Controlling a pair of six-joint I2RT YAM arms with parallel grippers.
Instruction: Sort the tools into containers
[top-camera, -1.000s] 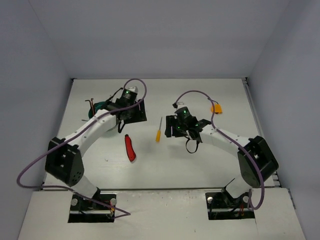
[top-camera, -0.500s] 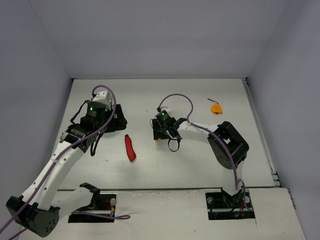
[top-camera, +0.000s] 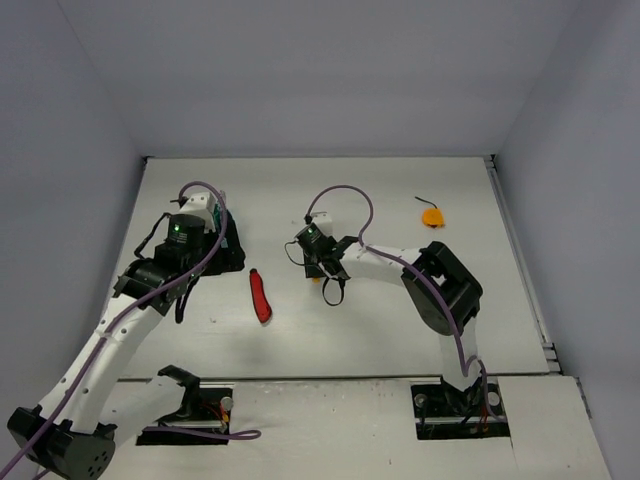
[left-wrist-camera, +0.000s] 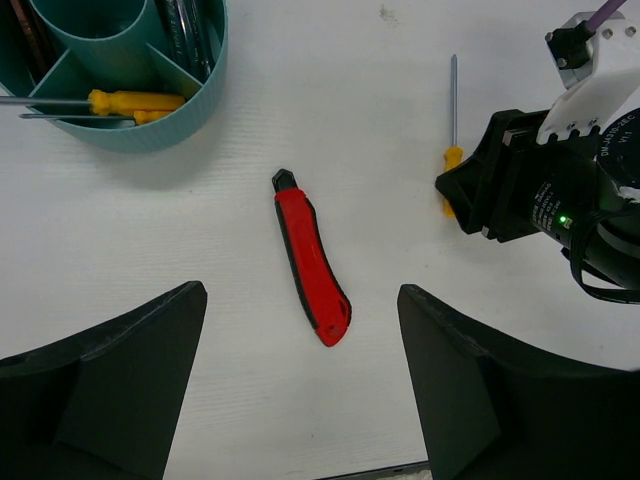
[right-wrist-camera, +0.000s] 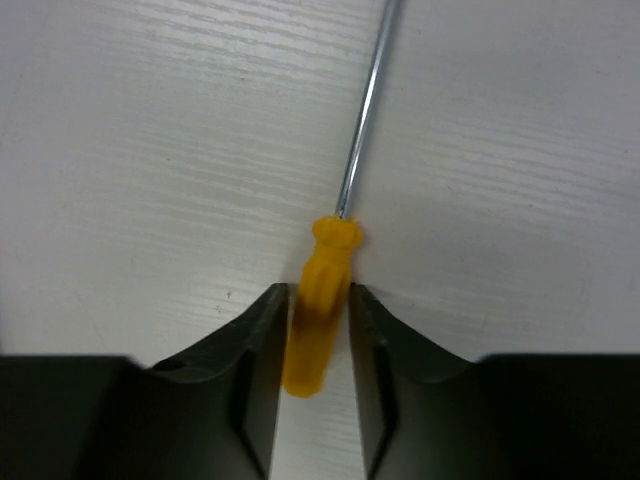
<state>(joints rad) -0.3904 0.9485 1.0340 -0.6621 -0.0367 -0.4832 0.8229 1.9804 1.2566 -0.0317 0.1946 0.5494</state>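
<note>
Right wrist view is showing the right pincer (right-wrist-camera: 316, 300) closing narrowly on the loose screwdriver (right-wrist-camera: 330, 250). Both fingers (right-wrist-camera: 262, 340) are pressing the sides of its orange handle, while its thin silver shaft is pointing away across the table (right-wrist-camera: 150, 150), which is showing a pale wood-like grain.

Left wrist view is showing the left pincer (left-wrist-camera: 300, 300) hanging wide open and gripping nothing. Under it the red-and-black folding knife (left-wrist-camera: 311, 258) is lying flat by itself. Farther off, the teal tub (left-wrist-camera: 150, 125) is sitting at the upper left, with two orange-handled screwdrivers (left-wrist-camera: 135, 101) lying in one compartment and thin dark and silver tools standing in others.

From above, bare table is stretching around the knife and towards the far edge, where a small orange object (top-camera: 432, 216) is lying well apart on the right. Plain grey-blue walls (top-camera: 320, 80) are closing in the back and both sides.
</note>
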